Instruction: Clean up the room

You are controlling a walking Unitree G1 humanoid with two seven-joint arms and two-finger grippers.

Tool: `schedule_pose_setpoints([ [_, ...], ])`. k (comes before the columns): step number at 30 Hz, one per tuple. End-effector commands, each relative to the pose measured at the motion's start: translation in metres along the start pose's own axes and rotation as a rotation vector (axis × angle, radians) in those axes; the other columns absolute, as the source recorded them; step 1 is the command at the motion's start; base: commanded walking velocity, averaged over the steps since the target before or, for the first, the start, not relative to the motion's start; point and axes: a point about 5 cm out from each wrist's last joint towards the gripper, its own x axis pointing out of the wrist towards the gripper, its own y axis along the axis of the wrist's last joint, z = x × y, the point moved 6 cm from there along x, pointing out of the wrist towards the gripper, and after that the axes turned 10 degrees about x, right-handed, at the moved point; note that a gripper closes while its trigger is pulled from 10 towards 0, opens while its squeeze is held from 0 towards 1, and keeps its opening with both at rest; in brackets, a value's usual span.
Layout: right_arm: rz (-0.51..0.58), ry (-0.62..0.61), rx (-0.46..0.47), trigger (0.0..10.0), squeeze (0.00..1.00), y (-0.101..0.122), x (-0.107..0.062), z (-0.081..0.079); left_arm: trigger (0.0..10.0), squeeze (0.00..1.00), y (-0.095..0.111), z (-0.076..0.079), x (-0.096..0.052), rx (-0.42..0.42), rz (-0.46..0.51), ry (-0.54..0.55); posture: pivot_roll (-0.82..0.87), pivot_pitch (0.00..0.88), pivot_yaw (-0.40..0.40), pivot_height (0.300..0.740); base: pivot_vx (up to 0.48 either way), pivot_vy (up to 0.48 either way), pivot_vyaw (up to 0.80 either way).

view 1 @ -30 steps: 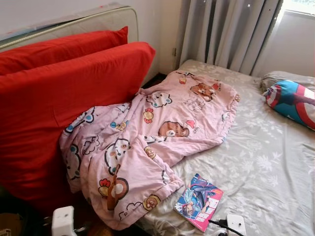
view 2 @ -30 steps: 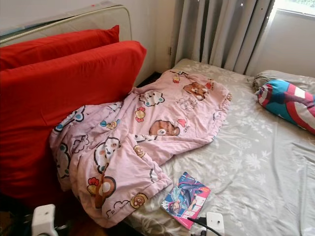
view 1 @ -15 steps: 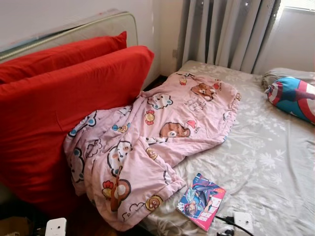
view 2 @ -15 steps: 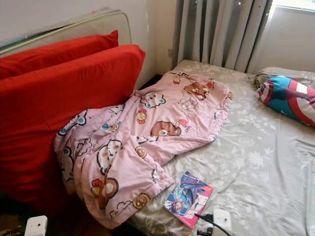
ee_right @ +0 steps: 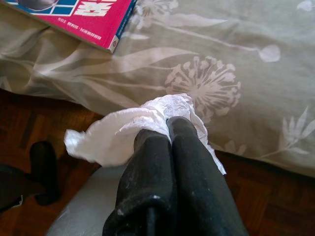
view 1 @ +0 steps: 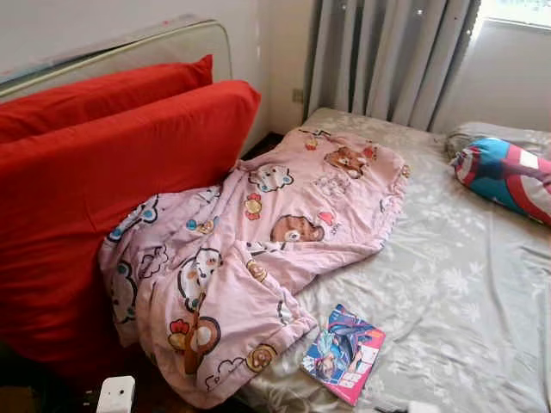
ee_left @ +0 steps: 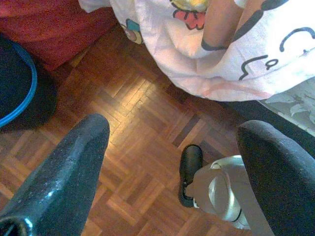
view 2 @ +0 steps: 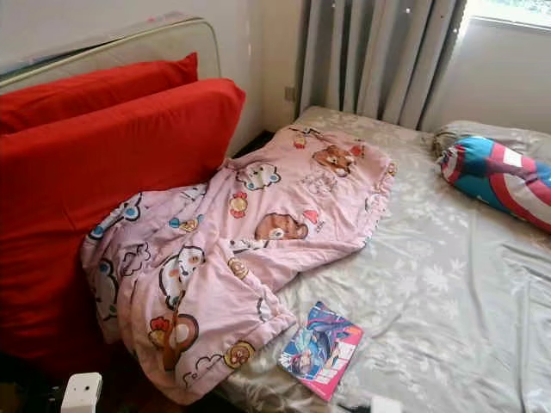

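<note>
right gripper pinched tight on crumpled white tissue, low at bed edge near magazine | left gripper wide apart, holds nothing, over parquet floor | advice: keep pinch firm, carry tissue to a bin, clear of pink blanket

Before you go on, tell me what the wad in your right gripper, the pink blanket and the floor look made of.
Wad: thin, crinkled white tissue or paper, matte, pinched in the right gripper.
Pink blanket: soft, lightly padded cloth, printed with cartoon bears; it folds and drapes off the bed.
Floor: wood parquet in small blocks, reddish-brown, with a slight sheen where light falls.
</note>
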Motion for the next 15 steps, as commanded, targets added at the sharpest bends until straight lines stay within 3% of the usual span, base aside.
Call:
schedule_pose_setpoints([
  [1,0.025,0.0,-0.027,10.0,0.0,0.008,0.0,0.003,10.0,0.0,-0.002,-0.001,0.0,0.001,-0.012,-0.002,0.01,0.0,-0.026,0.726,0.0,0.0,0.0],
  [4,0.008,-0.002,-0.037,10.0,0.0,0.0,-0.001,0.004,10.0,0.0,-0.001,0.001,0.0,0.012,-0.008,-0.009,0.01,0.0,-0.025,0.726,0.0,0.0,0.0],
  [8,0.044,0.0,-0.034,10.0,0.0,0.017,0.002,-0.002,10.0,0.0,0.0,0.002,0.0,0.027,-0.009,-0.016,0.01,0.0,-0.023,0.726,0.0,0.0,0.0],
  [15,0.057,0.014,-0.035,10.0,0.0,0.022,0.003,-0.006,10.0,0.0,-0.002,0.001,0.0,0.034,-0.02,-0.014,0.01,0.0,-0.02,0.726,0.0,0.0,0.0],
])
